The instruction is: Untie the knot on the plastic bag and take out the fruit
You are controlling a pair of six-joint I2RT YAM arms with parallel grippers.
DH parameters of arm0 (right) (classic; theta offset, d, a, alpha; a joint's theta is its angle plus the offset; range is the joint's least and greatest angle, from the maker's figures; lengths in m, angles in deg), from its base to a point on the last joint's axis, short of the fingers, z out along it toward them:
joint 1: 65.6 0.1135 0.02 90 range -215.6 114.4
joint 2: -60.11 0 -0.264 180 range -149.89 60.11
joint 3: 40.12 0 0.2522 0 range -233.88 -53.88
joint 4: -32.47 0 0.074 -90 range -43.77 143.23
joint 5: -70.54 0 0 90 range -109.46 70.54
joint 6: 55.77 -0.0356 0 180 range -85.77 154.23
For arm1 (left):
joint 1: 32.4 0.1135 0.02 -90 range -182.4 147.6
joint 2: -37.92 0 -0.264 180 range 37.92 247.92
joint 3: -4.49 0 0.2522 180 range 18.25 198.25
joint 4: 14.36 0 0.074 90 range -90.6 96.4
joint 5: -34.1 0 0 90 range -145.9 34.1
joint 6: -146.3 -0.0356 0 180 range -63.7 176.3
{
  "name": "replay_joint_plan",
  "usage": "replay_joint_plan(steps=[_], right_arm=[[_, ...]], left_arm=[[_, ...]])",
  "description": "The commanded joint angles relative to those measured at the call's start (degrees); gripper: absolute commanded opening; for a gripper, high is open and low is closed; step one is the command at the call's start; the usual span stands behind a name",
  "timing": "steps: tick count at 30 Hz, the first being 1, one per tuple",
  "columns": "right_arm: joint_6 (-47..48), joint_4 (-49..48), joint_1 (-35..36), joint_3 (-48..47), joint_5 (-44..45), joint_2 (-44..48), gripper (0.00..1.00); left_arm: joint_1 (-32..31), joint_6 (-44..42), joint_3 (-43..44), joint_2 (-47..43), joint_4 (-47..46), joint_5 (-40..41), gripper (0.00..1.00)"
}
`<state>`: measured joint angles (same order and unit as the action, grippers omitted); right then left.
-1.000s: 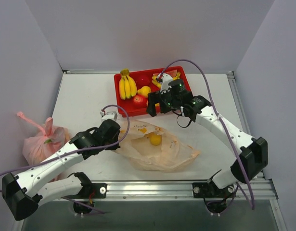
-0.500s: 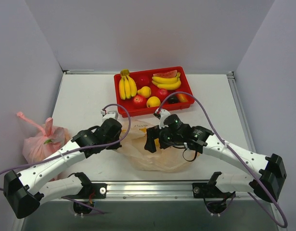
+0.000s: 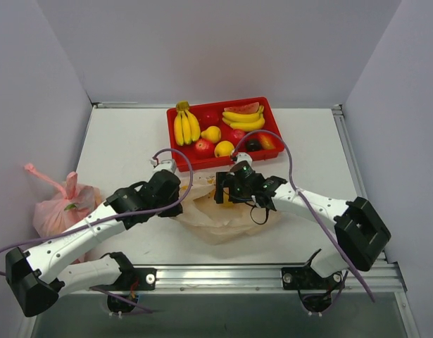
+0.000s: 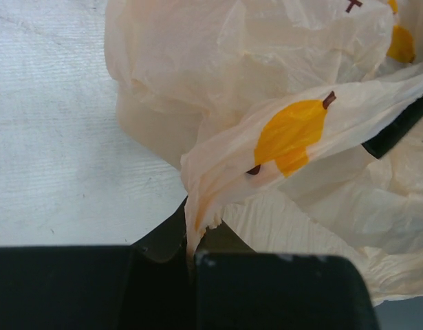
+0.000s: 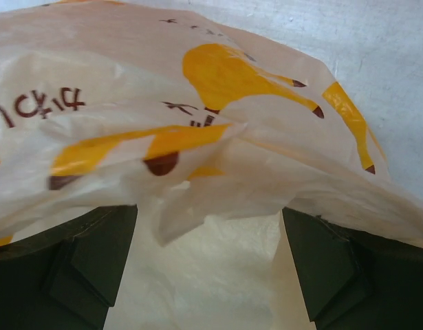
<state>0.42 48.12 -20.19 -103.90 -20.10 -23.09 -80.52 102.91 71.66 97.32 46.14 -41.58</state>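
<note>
Top external: bag [image 3: 220, 220] lies crumpled, slack on bench [image 3: 117, 141], just beside tray [image 3: 191, 163]. Left tool [image 4: 190, 256] clamped on bag edge. Right tool [image 5: 204, 275] spread wide, film draped between fingers.

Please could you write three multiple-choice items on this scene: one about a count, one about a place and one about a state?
1. How many banana bunches lie in the red tray? A one; B two; C four.
2. The pink bag lies: A at the far left; B in the tray; C at the far right.
3. The left pincer is: A wide open; B holding an apple; C shut on the plastic bag.
Answers: 1 B, one bunch at each end; 2 A, it sits left of everything; 3 C, the film is pinched inside it.
</note>
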Motion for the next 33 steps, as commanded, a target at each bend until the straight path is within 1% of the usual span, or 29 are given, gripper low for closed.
replay_joint_plan(steps=[1, 8, 12, 13, 15, 16, 18, 19, 21, 22, 25, 26, 29, 30, 33], right_arm=[[-0.48, -4.53, 0.12, -2.54, 3.90, -2.84, 0.90], [2.07, -4.88, 0.03, -3.94, 3.46, -9.86, 0.93], [2.51, -5.93, 0.12, -5.35, 4.07, -12.42, 0.89], [2.86, -6.02, 0.03, -5.44, 4.42, -12.77, 0.83], [3.13, -6.11, 0.12, -5.53, 4.51, -13.39, 0.73], [3.30, -6.28, 0.21, -5.18, 4.51, -13.48, 0.60], [3.30, -6.63, 0.12, -4.30, 4.34, -12.69, 0.45], [3.56, -6.64, 0.21, -3.51, 4.25, -11.56, 0.34], [4.27, -7.07, 0.21, -2.63, 3.02, -9.97, 0.25], [4.88, -7.95, 0.29, -2.19, 2.32, -8.92, 0.17], [7.69, -8.74, 0.82, -0.61, -0.74, -3.66, 0.08], [9.09, -8.92, 0.82, -0.08, -1.98, -2.59, 0.06], [12.43, -9.27, 0.74, 0.54, -7.08, 1.54, 0.04], [13.40, -9.19, 0.73, 0.62, -10.48, 2.42, 0.03], [16.47, -8.57, 0.39, 0.80, -16.64, 5.50, 0.03]], left_arm=[[-1.19, 2.08, 1.61, -0.77, -2.00, -1.23, 0.00], [-2.33, 4.01, -1.55, -0.42, -3.41, -1.32, 0.00], [-2.94, 4.37, -2.69, 0.19, -3.94, -0.88, 0.00], [-2.95, 4.37, -3.13, 0.19, -3.94, -0.62, 0.00], [-3.03, 4.54, -3.40, 0.11, -3.94, 0.17, 0.00], [-3.03, 4.54, -3.83, 0.02, -3.85, 0.44, 0.00], [-3.12, 4.63, -4.19, -0.07, -3.76, 1.49, 0.00], [-3.04, 4.63, -4.54, -0.07, -3.76, 1.93, 0.00], [-3.12, 4.81, -5.07, -0.07, -3.76, 2.63, 0.00], [-3.12, 4.89, -5.24, 0.10, -3.94, 3.59, 0.00], [-3.03, 4.81, -5.59, 0.46, -3.85, 5.62, 0.00], [-3.03, 4.63, -5.59, 0.72, -3.94, 6.15, 0.00], [-3.03, 4.02, -5.33, 1.16, -3.85, 8.25, 0.00], [-3.03, 3.84, -5.16, 1.25, -3.76, 8.70, 0.00], [-2.95, 3.22, -4.54, 1.60, -3.85, 10.37, 0.00]])
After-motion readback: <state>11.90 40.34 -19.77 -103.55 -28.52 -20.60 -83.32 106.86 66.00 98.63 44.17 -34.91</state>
